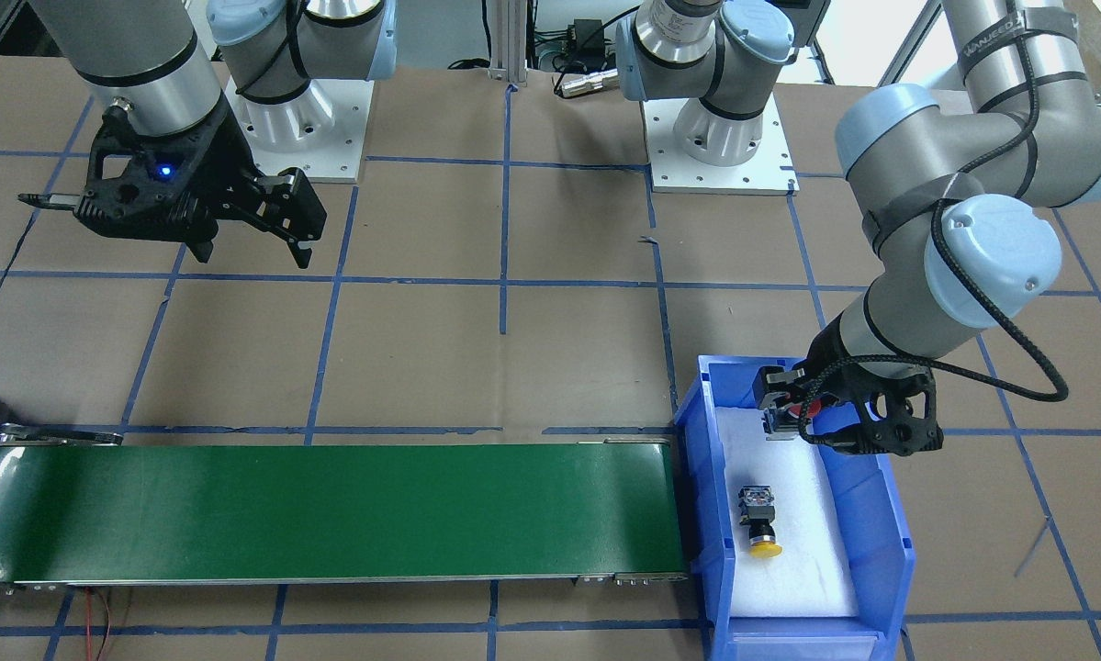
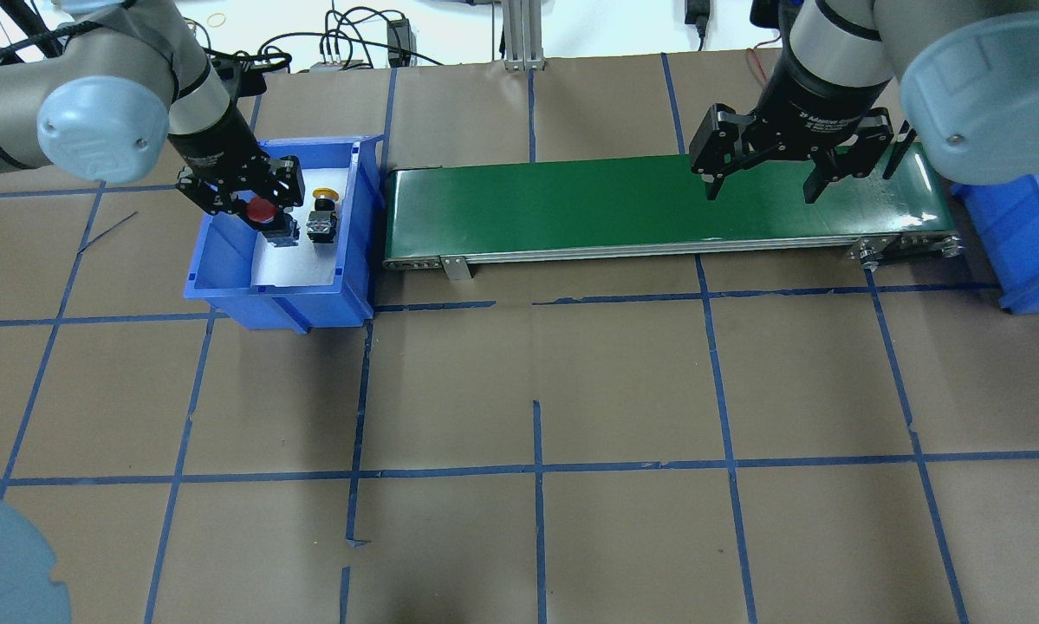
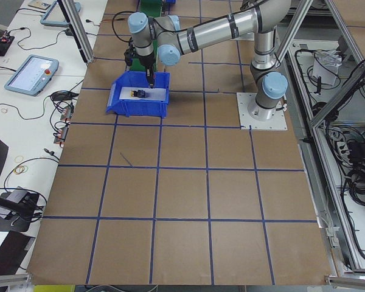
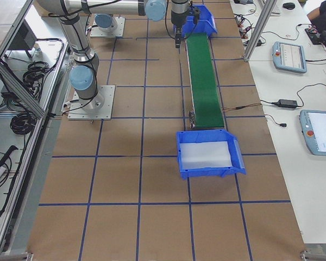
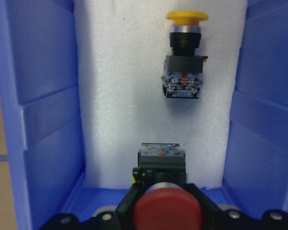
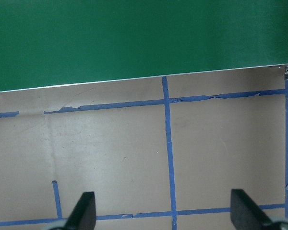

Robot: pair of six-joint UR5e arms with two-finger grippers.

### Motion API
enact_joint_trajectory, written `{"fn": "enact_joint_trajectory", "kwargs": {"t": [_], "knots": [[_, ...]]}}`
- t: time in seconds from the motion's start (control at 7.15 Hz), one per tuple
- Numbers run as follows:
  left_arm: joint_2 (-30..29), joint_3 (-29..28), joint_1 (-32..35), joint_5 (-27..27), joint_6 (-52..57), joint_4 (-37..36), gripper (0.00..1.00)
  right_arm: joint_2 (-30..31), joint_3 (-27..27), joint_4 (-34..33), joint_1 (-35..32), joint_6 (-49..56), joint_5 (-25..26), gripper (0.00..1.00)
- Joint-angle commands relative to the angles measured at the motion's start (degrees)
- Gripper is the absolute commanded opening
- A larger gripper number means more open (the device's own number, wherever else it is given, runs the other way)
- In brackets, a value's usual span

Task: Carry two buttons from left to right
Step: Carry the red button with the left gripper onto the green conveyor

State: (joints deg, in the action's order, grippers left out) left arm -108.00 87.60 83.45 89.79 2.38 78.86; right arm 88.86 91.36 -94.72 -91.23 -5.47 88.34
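Early stage: L gripper point(image 2: 268, 218) pinches red button point(image 5: 167, 211) in bin point(image 2: 224, 264); yellow button point(image 5: 183, 72) just ahead. R gripper point(image 2: 762, 192) spread, hovers beside belt point(image 2: 571, 208). Nothing moved across yet.

The worktop point(image 2: 450, 390) is covered in matt brown paper marked out with blue tape point(image 2: 718, 465), a little creased at the seams; the conveyor belt point(image 1: 330, 514) is smooth green with a glossy sheen catching the light. The bin point(image 1: 883, 542) is shiny blue plastic lined with grainy white foam point(image 5: 125, 96); the red-capped button point(image 5: 166, 213) and yellow-capped button point(image 5: 184, 62) have smooth plastic caps; the left end effector point(image 2: 263, 208) and right end effector point(image 2: 762, 192) look matt black plastic.
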Motion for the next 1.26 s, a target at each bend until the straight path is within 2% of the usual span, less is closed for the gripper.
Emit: {"fn": "enact_joint_trajectory", "kwargs": {"t": [0.0,0.28,0.56,0.7,0.98,1.12], "knots": [[-0.1,-4.27,3.28,-1.19,-6.05,1.73,0.02,0.0,0.05,-0.02,0.0,0.02,-0.01,1.0],[-1.41,-6.3,4.6,-1.36,-10.68,1.56,0.02,-0.09,0.05,-0.02,0.53,-0.07,-0.18,1.0],[-5.18,-6.74,10.65,-4.09,-20.44,-4.91,0.03,0.0,-0.04,-0.02,0.88,0.11,-0.01,1.0],[-6.33,-6.74,11.98,-4.09,-20.66,-5.21,0.03,0.0,-0.12,0.06,0.97,0.37,0.08,1.0],[-9.49,-6.57,12.35,-4.18,-19.0,-10.98,0.04,-0.09,0.05,-0.02,0.71,-0.06,-0.01,1.0],[-11.77,-6.48,13.13,-4.27,-18.9,-13.01,0.09,-0.17,-0.04,-0.02,1.14,-0.07,-0.01,1.0]]}}
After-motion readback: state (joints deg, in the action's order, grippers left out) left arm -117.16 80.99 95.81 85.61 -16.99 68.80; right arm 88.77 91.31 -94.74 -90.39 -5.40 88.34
